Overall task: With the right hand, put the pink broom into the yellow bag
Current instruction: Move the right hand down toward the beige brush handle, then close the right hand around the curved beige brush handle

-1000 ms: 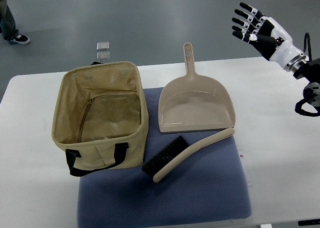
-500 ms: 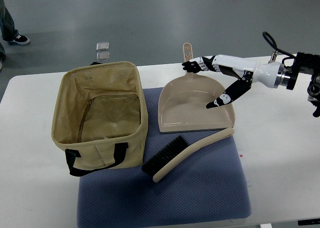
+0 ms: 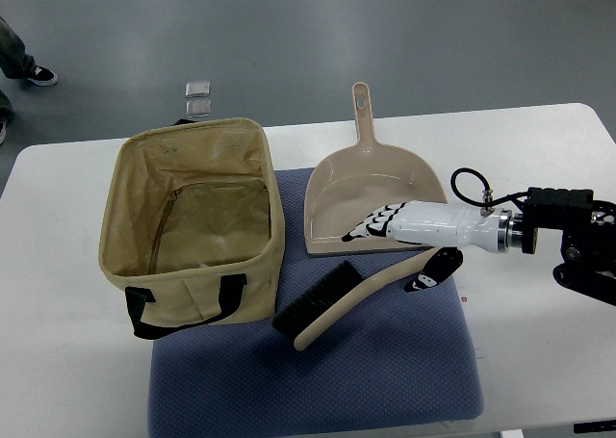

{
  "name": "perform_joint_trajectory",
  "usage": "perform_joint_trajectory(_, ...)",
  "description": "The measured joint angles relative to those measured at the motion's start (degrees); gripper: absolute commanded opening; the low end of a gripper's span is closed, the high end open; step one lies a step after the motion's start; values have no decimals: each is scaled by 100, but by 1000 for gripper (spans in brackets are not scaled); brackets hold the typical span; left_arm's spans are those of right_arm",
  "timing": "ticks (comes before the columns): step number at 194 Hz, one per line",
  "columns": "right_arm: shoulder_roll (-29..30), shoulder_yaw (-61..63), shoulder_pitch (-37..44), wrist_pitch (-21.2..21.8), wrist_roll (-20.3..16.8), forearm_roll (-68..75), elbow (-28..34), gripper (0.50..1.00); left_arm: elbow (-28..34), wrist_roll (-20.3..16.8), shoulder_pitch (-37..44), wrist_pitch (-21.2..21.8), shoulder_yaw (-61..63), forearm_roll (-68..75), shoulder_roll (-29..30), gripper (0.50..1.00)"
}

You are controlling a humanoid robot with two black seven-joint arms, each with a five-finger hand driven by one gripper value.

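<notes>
On the blue mat mid-frame, the right hand, fingers spread and empty, straddles the light, rigid curved pinkish-beige plastic broom's handle, the best grip.

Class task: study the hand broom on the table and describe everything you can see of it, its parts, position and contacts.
The broom has a curved beige-pink handle that looks like plastic and a block of dark bristles at its lower left end. It lies flat on the blue mat, slanting up to the right, just below the dustpan and right of the yellow bag. The right hand straddles its upper end, thumb below, fingers above; the grip is not clearly closed.
</notes>
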Motion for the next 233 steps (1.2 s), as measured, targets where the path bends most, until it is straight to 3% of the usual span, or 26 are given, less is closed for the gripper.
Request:
perform_joint_trajectory(32, -3, -255, -2, -289, -217, -214, -39, 860, 0, 0, 1, 0, 0, 0, 0, 1000)
perform_joint_trajectory(55, -22, -354, -2, -338, -309, -421, -64, 782, 0, 0, 1, 0, 0, 0, 0, 1000)
perform_joint_trajectory(87, -47, -416, -2, -439, -437, -550, -115, 633, -1, 0, 4, 0, 0, 0, 0, 1000)
perform_joint_trajectory(175, -7, -656, 3, -643, -659, -614, -228, 617, 0, 0, 3, 2, 0, -1, 0, 1000)
perform_joint_trajectory(188, -8, -697, 3, -658, -659, -618, -227, 537, 0, 0, 4, 2, 0, -1, 0, 1000)
perform_joint_trajectory(191, -8, -702, 3, -667, -659, -618, -227, 500, 0, 0, 4, 2, 0, -1, 0, 1000)
perform_joint_trajectory(233, -64, -720, 33, -965, -689, -621, -237, 500, 0, 0, 2, 2, 0, -1, 0, 1000)
